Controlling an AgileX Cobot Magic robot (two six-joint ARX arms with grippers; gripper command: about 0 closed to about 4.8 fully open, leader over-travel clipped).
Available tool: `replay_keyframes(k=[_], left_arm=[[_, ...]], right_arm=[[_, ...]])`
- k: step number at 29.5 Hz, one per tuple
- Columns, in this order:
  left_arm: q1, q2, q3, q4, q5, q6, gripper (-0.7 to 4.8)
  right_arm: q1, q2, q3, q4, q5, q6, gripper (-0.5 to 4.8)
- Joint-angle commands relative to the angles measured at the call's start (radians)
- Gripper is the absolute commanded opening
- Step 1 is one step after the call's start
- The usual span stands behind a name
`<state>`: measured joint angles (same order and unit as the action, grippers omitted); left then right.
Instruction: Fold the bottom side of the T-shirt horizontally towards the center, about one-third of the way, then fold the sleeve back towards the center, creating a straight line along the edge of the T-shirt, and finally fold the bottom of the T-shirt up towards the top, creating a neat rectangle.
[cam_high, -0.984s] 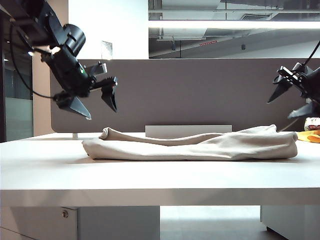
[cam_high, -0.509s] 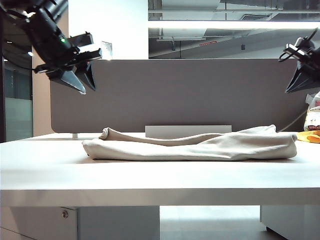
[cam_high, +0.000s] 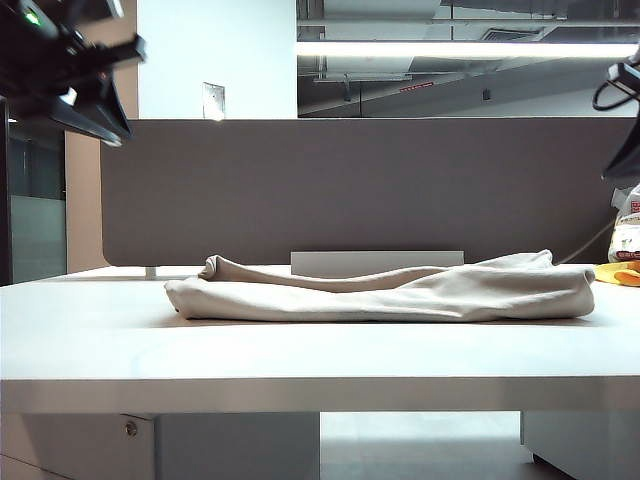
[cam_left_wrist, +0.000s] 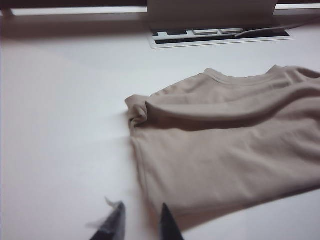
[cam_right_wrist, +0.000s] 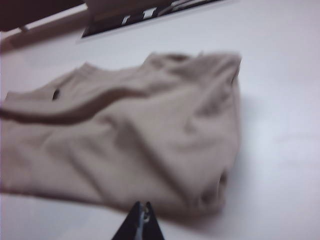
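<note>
The T-shirt is lying folded into a long, low beige bundle across the middle of the white table, in front of the grey partition. Nothing is touching it. The left tool is hanging high above the table, well off the T-shirt's left end, its tips standing a narrow gap apart and gripping nothing. The right tool is hanging high off the T-shirt's right end, its tips pressed together and empty. A yellow-and-white packet is sitting on the table just beyond the T-shirt's right end.
</note>
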<state>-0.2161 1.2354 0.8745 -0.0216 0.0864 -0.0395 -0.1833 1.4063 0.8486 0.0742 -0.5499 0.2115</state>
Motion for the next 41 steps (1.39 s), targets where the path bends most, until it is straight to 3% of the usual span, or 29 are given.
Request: replay_keyframes(k=[1, 9, 16, 25, 41], left_arm=[[-0.056, -0.095, -0.080, 0.032, -0.078, 0.000, 0.78], [-0.116, -0.321, -0.323, 0.068, -0.164, -0.101, 0.52], [-0.118, -0.517, -0.507, 0.063, -0.161, -0.160, 0.48], [-0.118, -0.651, -0.647, 0.043, -0.127, -0.156, 0.48], [-0.118, -0.655, -0.783, 0.022, -0.109, -0.135, 0.48]], right_arm=[[0.003, -0.087, -0.118, 0.105, -0.002, -0.003, -0.08], [0.008, -0.301, -0.350, 0.140, 0.019, -0.003, -0.08], [0.010, -0.479, -0.493, 0.142, 0.062, 0.031, -0.08], [0.010, -0.605, -0.629, 0.142, 0.062, 0.051, -0.08], [0.010, -0.628, -0.845, 0.251, 0.082, 0.084, -0.08]])
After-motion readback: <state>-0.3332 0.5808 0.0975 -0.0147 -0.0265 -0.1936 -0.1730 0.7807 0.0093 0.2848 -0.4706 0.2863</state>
